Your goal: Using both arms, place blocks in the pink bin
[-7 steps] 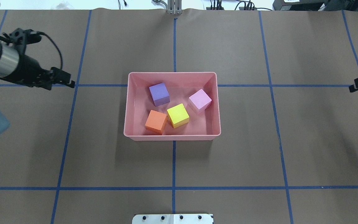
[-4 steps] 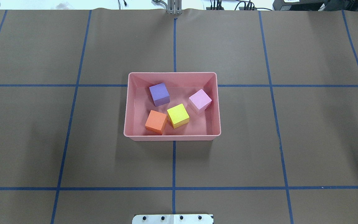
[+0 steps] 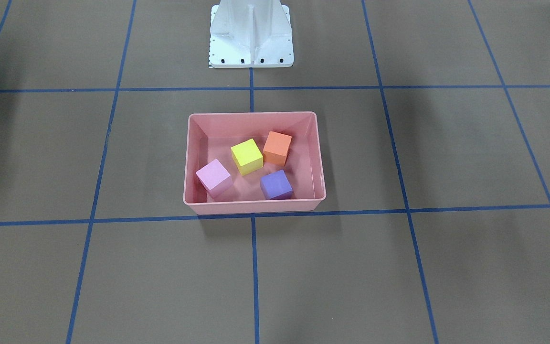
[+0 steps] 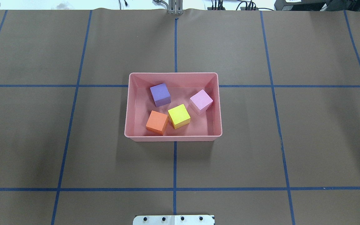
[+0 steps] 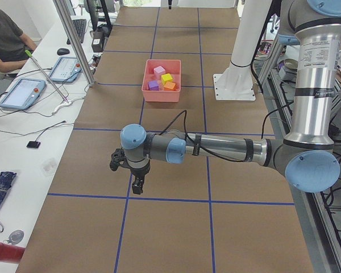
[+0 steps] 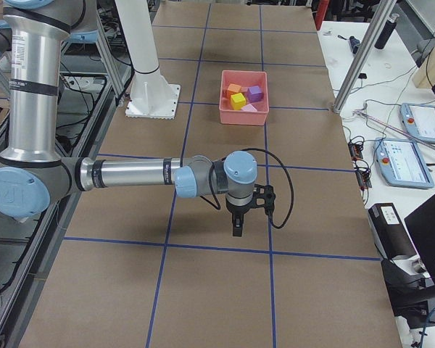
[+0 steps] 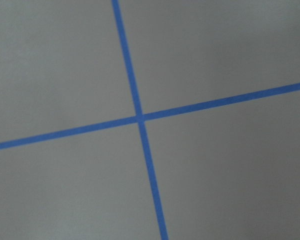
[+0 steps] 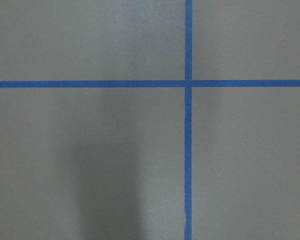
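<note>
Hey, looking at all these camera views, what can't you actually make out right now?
Left end effector: open or shut unclear; small in the exterior left view, cut off at the front-facing view's edge.
Right end effector: likewise; seen only small in the exterior right view.
Wrist views: only table and blue tape, no fingers.
Orange block and yellow block: touching or barely apart, overhead cannot settle it.

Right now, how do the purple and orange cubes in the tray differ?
The purple cube lies toward the pink bin's wall farthest from the robot's base; the orange cube toward the nearest wall. The purple cube stands alone; the orange cube sits close beside the yellow cube. Both are equal-sized, inside the bin.
</note>
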